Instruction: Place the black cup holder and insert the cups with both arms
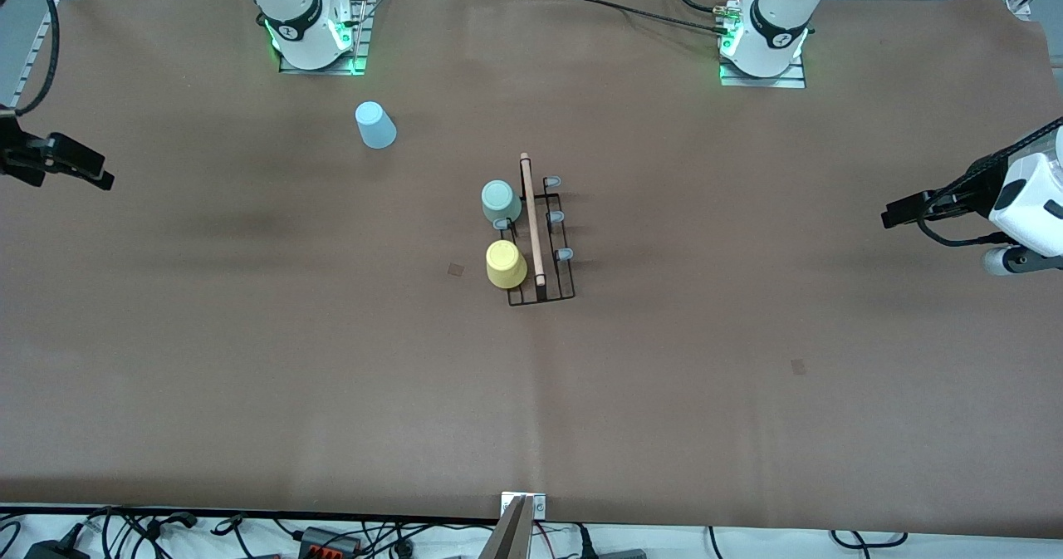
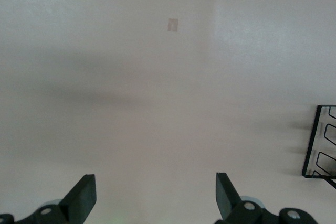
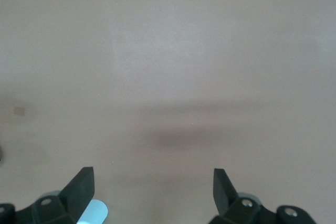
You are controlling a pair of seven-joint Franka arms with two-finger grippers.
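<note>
Rack (image 1: 541,239) sits mid-table, rod running toward the camera. Green cup (image 1: 501,202) and yellow cup (image 1: 506,264) are on the prongs toward my right arm's end. Blue cup (image 1: 375,125) stands loose nr the right base (the closer arm). Right gripper (image 3: 152,190) and left gripper (image 2: 155,195) hang wide, empty, at the table ends.

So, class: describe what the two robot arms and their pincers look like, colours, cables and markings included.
Both arms are white with black joint bands, and green lights glow at their bases. Black cables run along the left arm. The left pincer and right pincer are black, each with two flat, wedge-shaped fingers.
</note>
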